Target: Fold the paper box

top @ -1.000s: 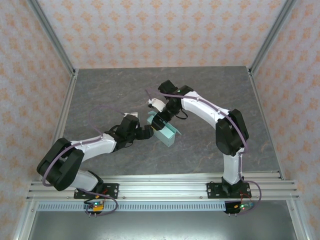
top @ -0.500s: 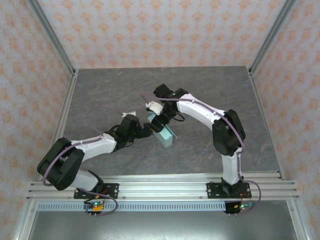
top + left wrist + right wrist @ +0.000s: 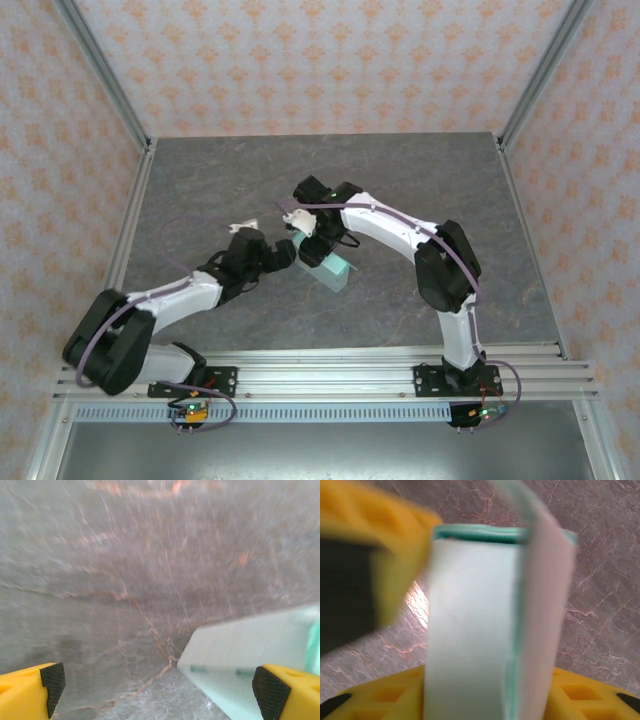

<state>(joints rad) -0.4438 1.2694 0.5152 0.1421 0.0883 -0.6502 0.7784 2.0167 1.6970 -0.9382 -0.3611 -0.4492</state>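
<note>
The paper box (image 3: 330,268), a small pale mint-blue block, lies near the middle of the grey table (image 3: 430,190). My right gripper (image 3: 311,246) reaches down onto its far-left end. In the right wrist view the paper box (image 3: 475,625) stands between the two yellow fingers (image 3: 390,695), which have not yet closed on it. A flap curves over its top edge. My left gripper (image 3: 284,256) sits just left of the box. In the left wrist view, the left gripper (image 3: 160,687) is open with bare table between its pads, and a corner of the paper box (image 3: 250,645) lies by the right pad (image 3: 270,690).
Aluminium rails (image 3: 300,375) run along the near edge and up both sides of the marbled table. Patterned walls close in the back and sides. The blurred yellow finger (image 3: 380,545) of the left gripper shows at the upper left of the right wrist view.
The right gripper has stayed at the box and its jaws have closed in on it. The upright flap still stands up. The left arm has drawn back to the left.
</note>
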